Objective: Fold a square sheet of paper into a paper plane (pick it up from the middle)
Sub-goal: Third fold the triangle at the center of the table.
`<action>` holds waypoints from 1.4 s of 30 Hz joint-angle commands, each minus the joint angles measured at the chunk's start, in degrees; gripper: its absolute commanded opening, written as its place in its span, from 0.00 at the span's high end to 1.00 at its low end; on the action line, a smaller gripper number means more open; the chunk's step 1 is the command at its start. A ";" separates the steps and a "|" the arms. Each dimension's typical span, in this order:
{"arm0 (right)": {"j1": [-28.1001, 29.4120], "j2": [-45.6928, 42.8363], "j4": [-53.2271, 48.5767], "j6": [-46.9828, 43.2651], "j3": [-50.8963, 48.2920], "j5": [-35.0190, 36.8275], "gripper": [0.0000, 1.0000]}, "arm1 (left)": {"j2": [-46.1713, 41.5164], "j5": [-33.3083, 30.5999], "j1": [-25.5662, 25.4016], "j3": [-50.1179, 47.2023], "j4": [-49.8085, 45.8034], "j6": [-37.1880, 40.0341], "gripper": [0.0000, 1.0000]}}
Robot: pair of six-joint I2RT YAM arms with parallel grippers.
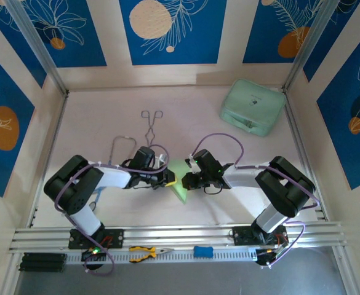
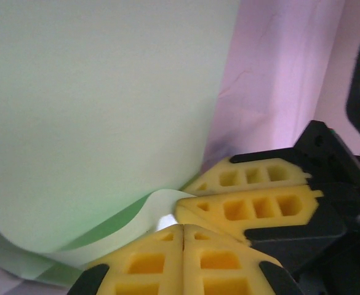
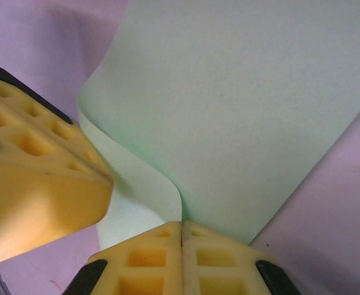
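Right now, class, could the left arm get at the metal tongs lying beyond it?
Probably yes: the tongs lie just beyond the left gripper across bare table, nothing between. But its jaws are shut at the green paper.

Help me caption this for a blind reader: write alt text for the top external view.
Two robot arms reach inward so the left gripper and right gripper, both shut, meet at a folded light-green paper sheet. Farther back lie metal tongs and a mint-green case.
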 commanded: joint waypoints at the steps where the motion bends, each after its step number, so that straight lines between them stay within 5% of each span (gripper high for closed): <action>1: 0.26 1.24 -1.46 0.32 -1.29 0.72 0.97 | 1.32 -0.96 -0.43 -1.24 -0.81 2.16 1.00; 12: 0.28 0.66 -1.77 0.78 -0.63 0.29 0.94 | 3.30 -2.99 -0.43 -1.33 -5.48 4.68 1.00; 20: -0.34 -8.28 -6.81 7.26 0.86 0.73 0.62 | 3.25 -3.30 -0.47 -1.04 -7.01 5.40 1.00; 23: 0.37 -11.75 -5.36 12.27 -0.86 -1.01 0.59 | 3.24 -3.53 -0.47 -0.59 -7.55 5.89 1.00; 25: 1.80 -12.48 -3.78 14.26 -1.78 -2.45 0.59 | 3.18 -3.53 -0.44 -0.69 -7.49 5.91 1.00; 32: 6.45 -8.02 -1.26 18.01 -1.59 -3.45 0.93 | 3.25 -3.07 -0.47 -0.62 -7.17 6.19 1.00; 42: 7.34 -2.16 1.20 18.56 0.47 -4.57 0.97 | 3.40 -2.85 -0.47 -0.80 -6.55 5.95 1.00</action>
